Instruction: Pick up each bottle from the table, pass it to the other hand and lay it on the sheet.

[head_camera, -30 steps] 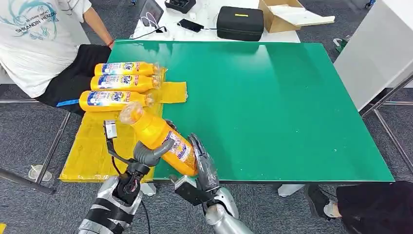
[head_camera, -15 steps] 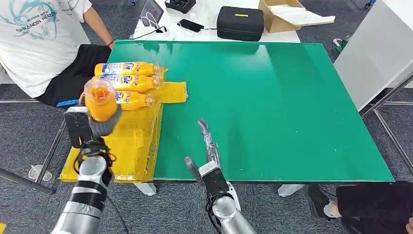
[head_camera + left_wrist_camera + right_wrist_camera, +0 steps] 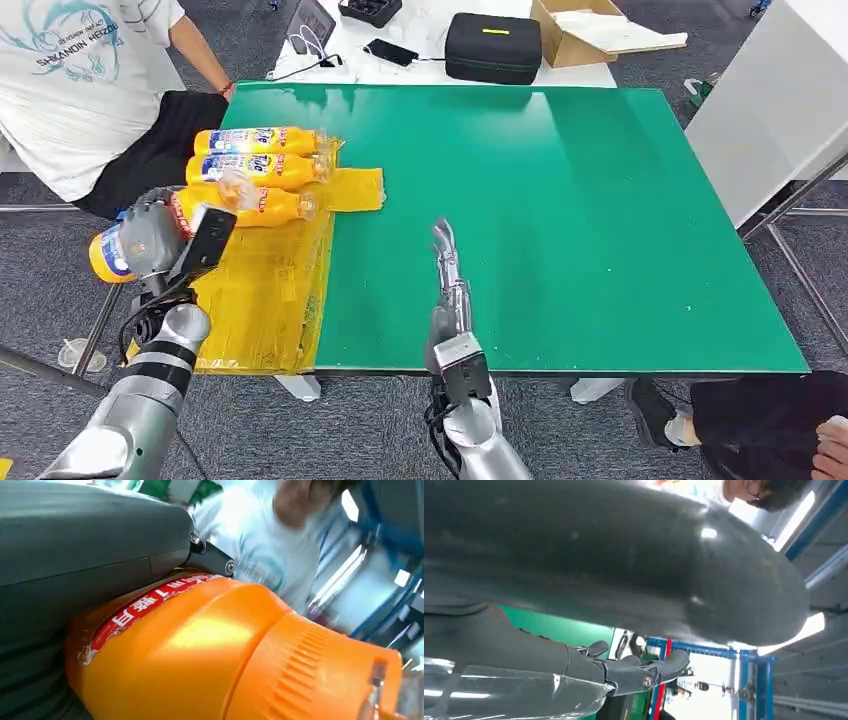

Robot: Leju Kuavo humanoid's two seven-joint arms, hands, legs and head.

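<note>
The left hand is holding an orange bottle round its middle, out over the near-left edge of the yellow sheet, while three more bottles are lying side by side at the sheet's far end. It looks full and fairly heavy, stiff but slick under its glossy label, so gripping the wide body is wiser than the cap. The right hand is hanging over the green surface with its fingers stretched out, holding nothing.
</note>
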